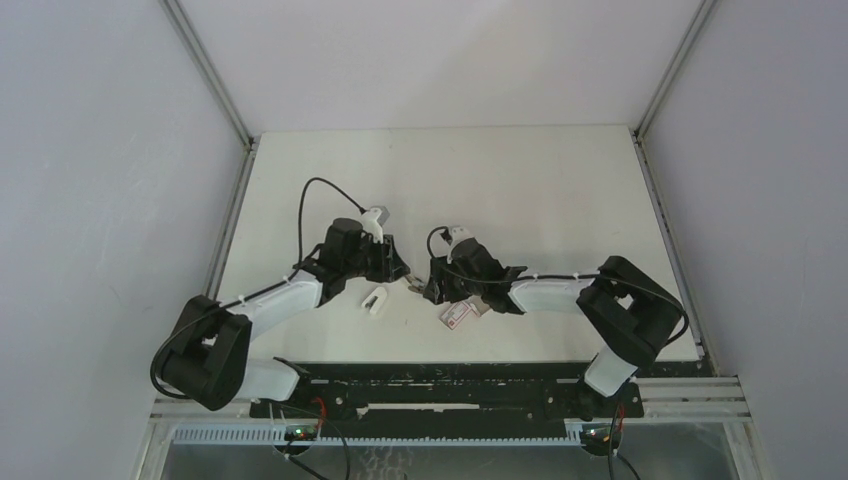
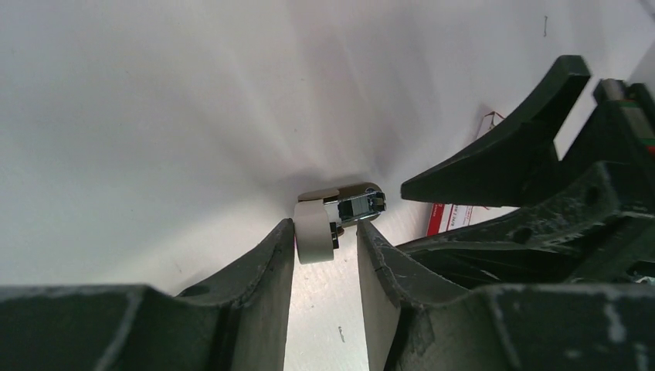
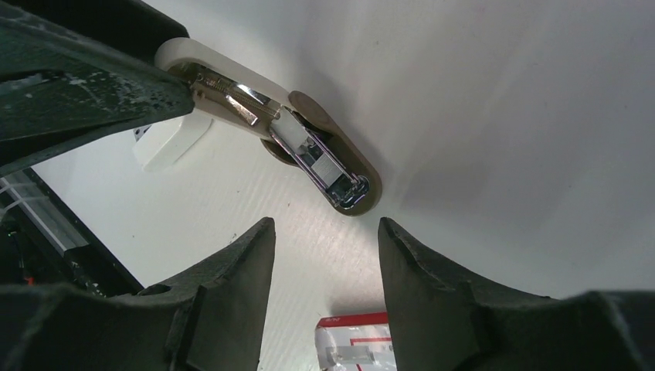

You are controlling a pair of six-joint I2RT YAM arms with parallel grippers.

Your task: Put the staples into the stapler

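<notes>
Clamping rounded white plastic stapler (image 2: 313, 232), left jaws, glossy metal channel (image 3: 323, 164)

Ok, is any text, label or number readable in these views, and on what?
On the red-and-white small flat box: printed marks, too blurred to read.
On the white plastic mini stapler: no lettering visible.
Nothing else shows any readable text.
</notes>
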